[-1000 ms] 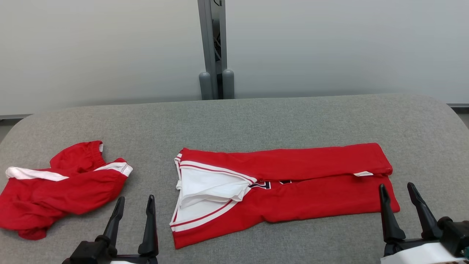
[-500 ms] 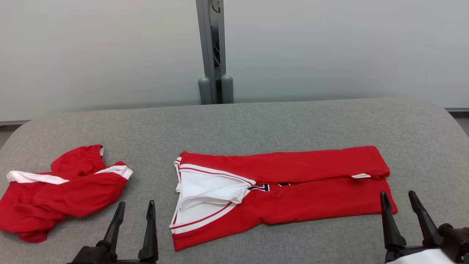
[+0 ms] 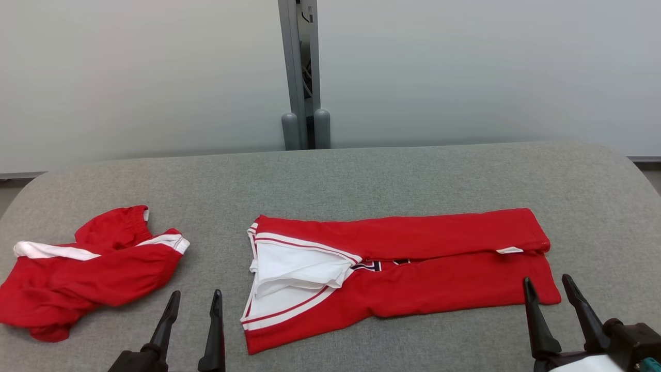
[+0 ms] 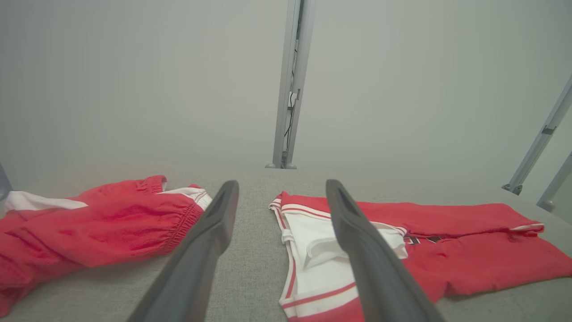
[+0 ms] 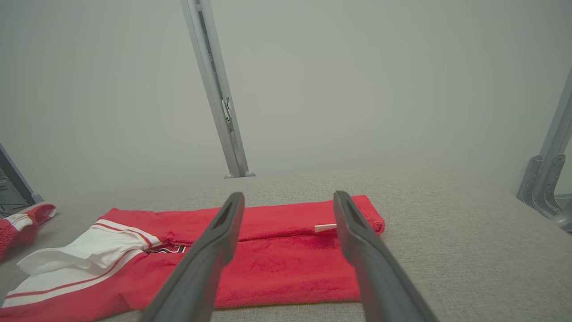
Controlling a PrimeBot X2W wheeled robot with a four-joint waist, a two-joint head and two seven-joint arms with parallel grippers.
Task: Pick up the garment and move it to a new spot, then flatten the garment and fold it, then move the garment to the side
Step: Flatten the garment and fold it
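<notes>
Garment (image 3: 413, 268) folded lengthwise on the desk (image 3: 361, 175); left pincer (image 3: 197, 292) and right pincer (image 3: 546, 278) empty.
It lay in front of the post (image 3: 302, 77), reaching mostly to the post's right. Both pincers stood fully spread, gripping nothing. I judged the cloth light, limp and quick to unfold, so I'd pinch both short ends through all layers.

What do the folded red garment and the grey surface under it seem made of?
Folded red garment: probably soft fleece or knit, matte; its face looks fuzzy in the right wrist view. Grey surface: likely woven upholstery fabric, matte, with a speckled weave.
</notes>
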